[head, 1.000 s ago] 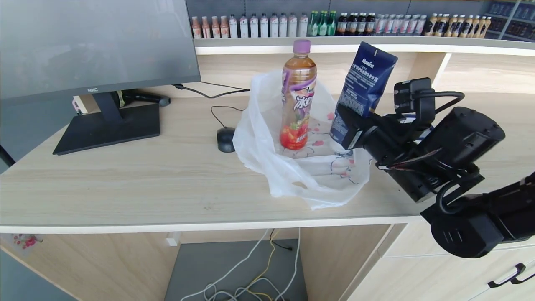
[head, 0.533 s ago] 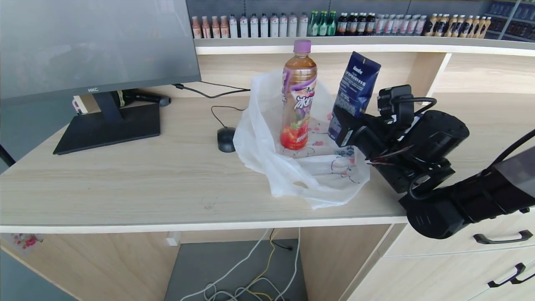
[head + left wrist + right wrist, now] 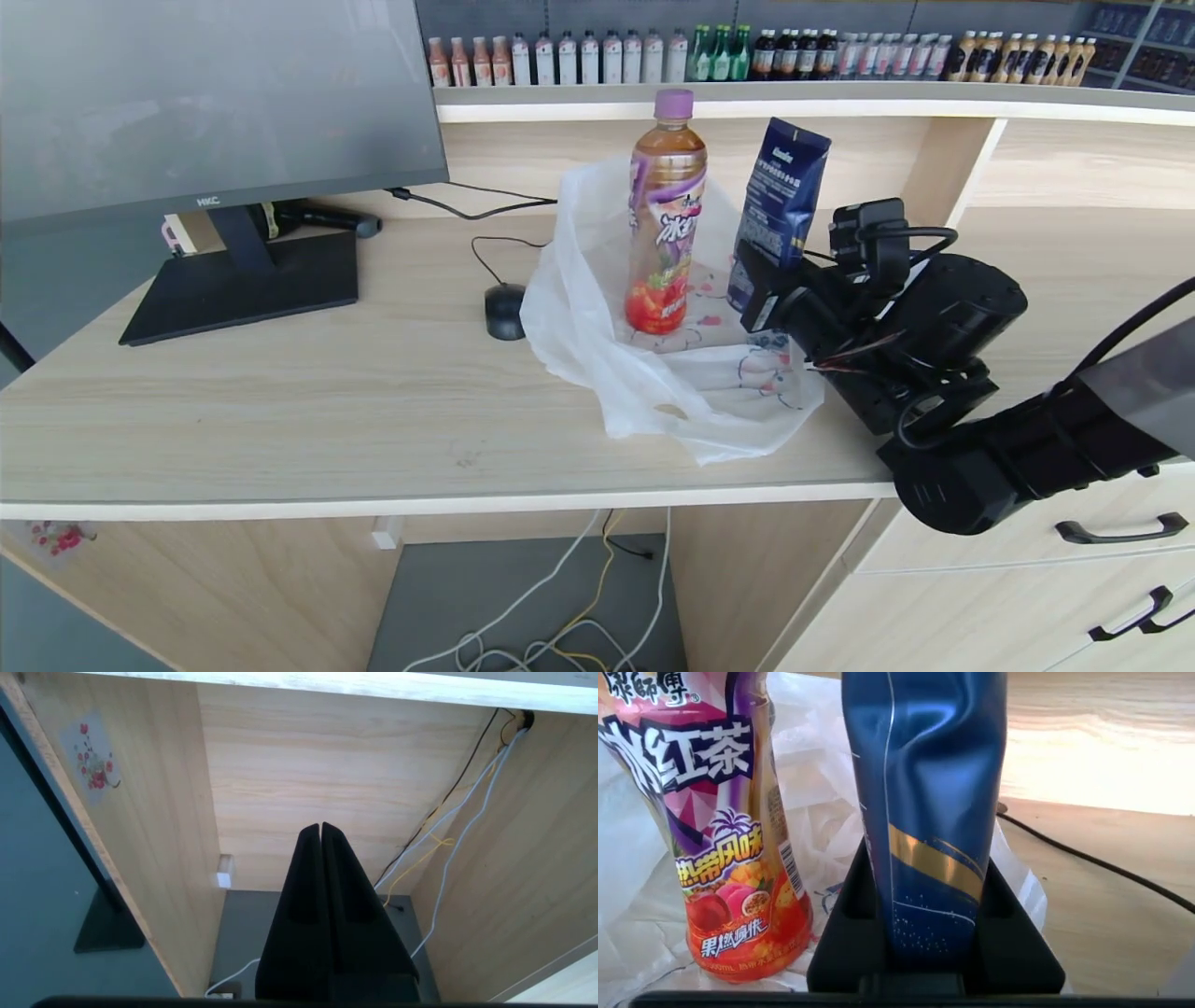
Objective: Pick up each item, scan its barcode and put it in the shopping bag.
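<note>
Right wrist view: blue pouch (image 3: 924, 812) between right jaws, bottle (image 3: 719, 840) just beside.

- The pouch (image 3: 782, 177) is finished in glossy, creased foil.
- The shopping bag (image 3: 579, 308) is made of thin, crinkled plastic.
- The surface (image 3: 327, 401) is faced in matt wood grain.
</note>
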Motion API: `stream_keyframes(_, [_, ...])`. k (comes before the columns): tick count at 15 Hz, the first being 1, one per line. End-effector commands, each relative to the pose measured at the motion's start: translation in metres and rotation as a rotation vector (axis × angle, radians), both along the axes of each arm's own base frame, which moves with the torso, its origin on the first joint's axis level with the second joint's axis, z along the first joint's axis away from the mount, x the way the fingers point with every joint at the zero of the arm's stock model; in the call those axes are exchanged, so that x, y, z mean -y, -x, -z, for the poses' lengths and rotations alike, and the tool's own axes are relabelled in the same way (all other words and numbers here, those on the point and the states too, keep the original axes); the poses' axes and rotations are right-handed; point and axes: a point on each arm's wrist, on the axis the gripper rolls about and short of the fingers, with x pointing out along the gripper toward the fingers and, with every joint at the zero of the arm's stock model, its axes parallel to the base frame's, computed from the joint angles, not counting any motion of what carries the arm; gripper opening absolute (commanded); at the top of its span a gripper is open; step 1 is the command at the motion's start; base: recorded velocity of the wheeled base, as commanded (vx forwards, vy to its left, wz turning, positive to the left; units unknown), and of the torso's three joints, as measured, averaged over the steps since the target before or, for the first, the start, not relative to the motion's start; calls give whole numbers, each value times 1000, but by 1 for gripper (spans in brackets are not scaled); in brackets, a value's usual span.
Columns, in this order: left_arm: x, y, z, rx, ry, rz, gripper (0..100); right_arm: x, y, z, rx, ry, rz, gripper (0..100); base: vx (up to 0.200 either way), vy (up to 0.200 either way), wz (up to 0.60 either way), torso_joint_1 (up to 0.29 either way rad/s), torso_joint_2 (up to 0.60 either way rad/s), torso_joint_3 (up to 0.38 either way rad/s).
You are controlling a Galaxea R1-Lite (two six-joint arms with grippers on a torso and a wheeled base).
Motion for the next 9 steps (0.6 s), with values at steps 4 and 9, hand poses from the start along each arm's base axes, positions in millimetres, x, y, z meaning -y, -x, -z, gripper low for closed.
stream_keyframes(4, [0, 0, 0, 0, 0, 0, 0, -3, 3, 12, -41, 18, -9, 0, 0, 0, 0, 0, 0, 0])
stream_keyframes(9, [0, 0, 0, 0, 0, 0, 0, -1, 3, 10, -37, 16, -6, 0, 0, 0, 0, 0, 0, 0])
